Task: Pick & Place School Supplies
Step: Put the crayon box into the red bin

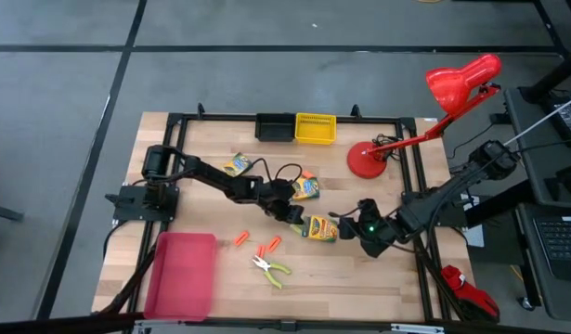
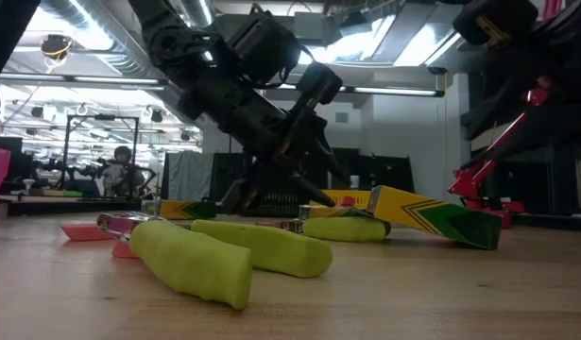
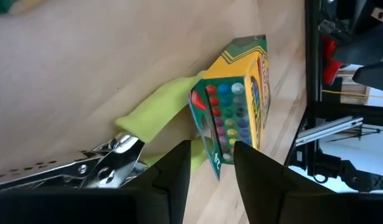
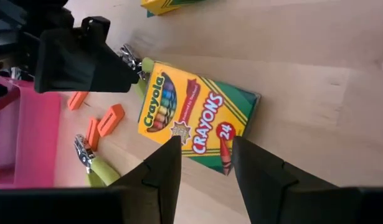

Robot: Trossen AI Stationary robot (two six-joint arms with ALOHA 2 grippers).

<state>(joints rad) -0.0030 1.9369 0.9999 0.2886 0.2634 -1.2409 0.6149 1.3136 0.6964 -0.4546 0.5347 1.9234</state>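
Note:
One crayon box (image 1: 320, 227) lies flat on the table between both grippers. My left gripper (image 1: 292, 215) is open at the box's left end (image 3: 231, 106), with a finger on either side of its corner. My right gripper (image 1: 357, 230) is open just to the box's right (image 4: 194, 118). A lime-handled tool (image 3: 154, 112) lies against the box's left end. The second tool (image 1: 271, 269) lies nearer the near edge. Three orange pieces (image 1: 240, 239) (image 1: 271, 246) lie beside it. Two more crayon boxes (image 1: 237, 165) (image 1: 306, 187) lie farther back.
A red tray (image 1: 181, 276) sits at the near left corner. A black bin (image 1: 276, 127) and a yellow bin (image 1: 315, 128) stand at the far edge. A red desk lamp's base (image 1: 364, 160) stands at the far right, its arm reaching over the frame rail.

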